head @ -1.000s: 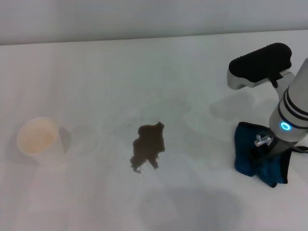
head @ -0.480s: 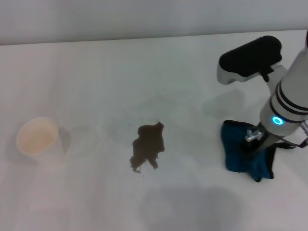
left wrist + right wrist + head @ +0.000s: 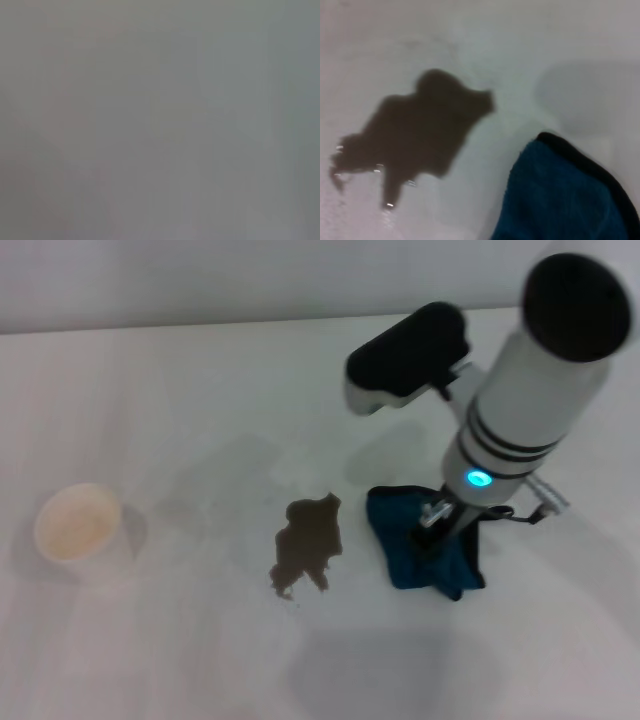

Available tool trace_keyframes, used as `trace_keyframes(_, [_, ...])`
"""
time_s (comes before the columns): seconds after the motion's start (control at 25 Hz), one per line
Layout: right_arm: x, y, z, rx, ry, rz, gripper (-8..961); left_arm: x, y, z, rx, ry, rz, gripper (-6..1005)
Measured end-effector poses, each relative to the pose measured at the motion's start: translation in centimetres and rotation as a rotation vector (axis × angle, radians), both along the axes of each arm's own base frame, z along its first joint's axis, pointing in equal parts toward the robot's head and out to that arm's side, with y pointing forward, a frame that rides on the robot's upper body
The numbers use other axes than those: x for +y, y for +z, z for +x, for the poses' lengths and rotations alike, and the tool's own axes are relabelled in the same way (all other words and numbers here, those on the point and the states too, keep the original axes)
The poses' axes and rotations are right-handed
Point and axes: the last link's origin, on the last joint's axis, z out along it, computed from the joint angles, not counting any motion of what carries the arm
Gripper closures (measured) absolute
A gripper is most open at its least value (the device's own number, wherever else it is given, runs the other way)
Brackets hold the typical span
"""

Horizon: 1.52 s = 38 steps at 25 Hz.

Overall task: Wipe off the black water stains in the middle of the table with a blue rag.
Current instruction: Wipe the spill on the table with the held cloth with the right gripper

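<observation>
Dragged toward the table's (image 3: 200, 380) middle, the blue rag (image 3: 405, 540) sits pinched in the right tool (image 3: 440, 530), just beside the black water stains (image 3: 308, 543); press flat and sweep across the whole blotch.

The right arm reaches in from the right side of the head view, its white forearm angled steeply down — a lit blue ring near the wrist. The right gripper (image 3: 447, 532) points down, its fingers showing below the wrist, on the blue rag. The left arm is out of sight.
</observation>
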Motion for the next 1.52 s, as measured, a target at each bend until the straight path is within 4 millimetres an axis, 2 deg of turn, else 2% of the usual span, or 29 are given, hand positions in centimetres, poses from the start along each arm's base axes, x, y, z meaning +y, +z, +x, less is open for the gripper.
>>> trace_keyframes(0.24, [0.8, -2.3, -1.4, 0.0, 0.064, -0.059, 838, -0.2, -0.2, 0.0, -0.005, 0.002, -0.007, 116])
trace_keyframes(0.68, [2.6, -3.3, -4.7, -0.001, 0.203, -0.064, 842, -0.5, -0.5, 0.2, -0.01, -0.013, -0.011, 115])
trace_keyframes(0.92, [4.2, -3.7, -4.9, -0.076, 0.269, -0.079, 842, -1.6, -0.5, 0.6, -0.033, -0.039, 0.012, 115])
trace_keyframes(1.08, [4.9, -3.6, -4.2, -0.102, 0.28, -0.08, 842, -2.3, -0.4, 0.5, -0.033, -0.039, 0.021, 115])
trace_keyframes(1.2, [4.3, -4.2, -3.9, -0.105, 0.283, -0.111, 842, -2.5, -0.4, 0.5, -0.033, -0.038, 0.023, 115])
trace_keyframes(1.32, [3.1, -5.4, -4.3, -0.071, 0.286, -0.159, 842, -2.4, -0.4, 0.5, -0.032, -0.04, 0.024, 116])
trace_keyframes(1.52, [0.8, -7.1, -6.3, -0.018, 0.329, -0.246, 841, -2.1, -0.3, 0.7, -0.031, -0.05, 0.024, 116])
